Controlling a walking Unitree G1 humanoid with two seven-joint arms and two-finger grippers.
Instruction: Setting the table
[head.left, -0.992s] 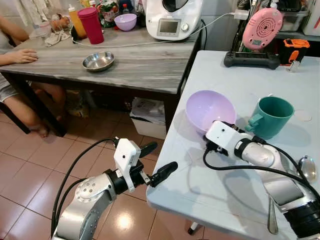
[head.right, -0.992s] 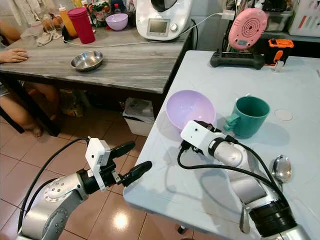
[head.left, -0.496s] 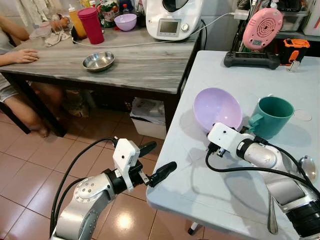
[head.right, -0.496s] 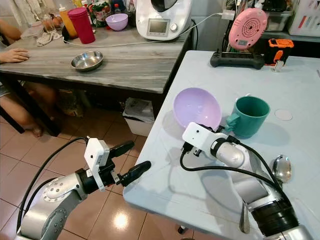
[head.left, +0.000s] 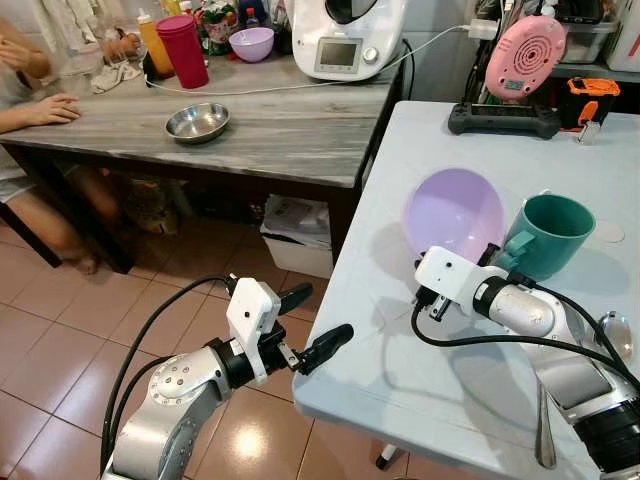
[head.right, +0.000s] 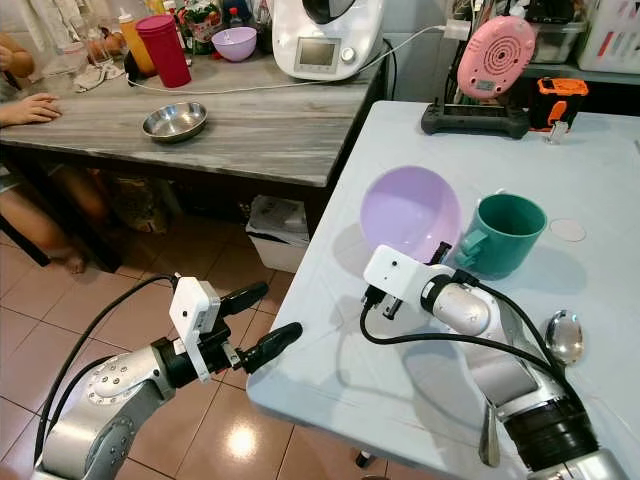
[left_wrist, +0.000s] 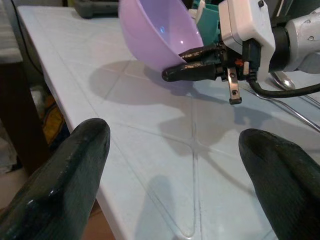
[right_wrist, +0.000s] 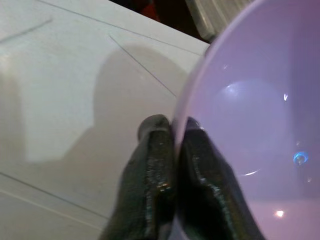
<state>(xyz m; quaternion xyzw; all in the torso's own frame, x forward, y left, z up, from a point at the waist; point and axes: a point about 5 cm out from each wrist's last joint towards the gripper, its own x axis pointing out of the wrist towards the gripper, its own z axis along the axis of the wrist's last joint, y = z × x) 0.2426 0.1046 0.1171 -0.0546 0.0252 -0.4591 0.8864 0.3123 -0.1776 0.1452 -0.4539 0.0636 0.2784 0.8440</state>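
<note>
The right tool (right_wrist: 172, 131) has its two black fingers pinched tight on the rim of the lilac bowl (head.left: 455, 212), one finger inside and one outside, and the bowl hangs tilted above the pale blue worktop (head.left: 450, 370) (its hollow faces toward the robot). Just beyond the tool's far side stands a green mug (head.left: 545, 233), close against the bowl. Behind the right arm, nearer the robot, a spoon (head.right: 562, 336) lies flat. The left tool (head.left: 311, 322) hovers off the worktop's near edge over the tiled floor (head.left: 60, 330), fingers spread wide and gripping nothing. Further off, a steel dish (head.left: 196, 122) sits on a grey wooden worktop (head.left: 290, 130), where a person's hand (head.left: 50, 110) rests.
</note>
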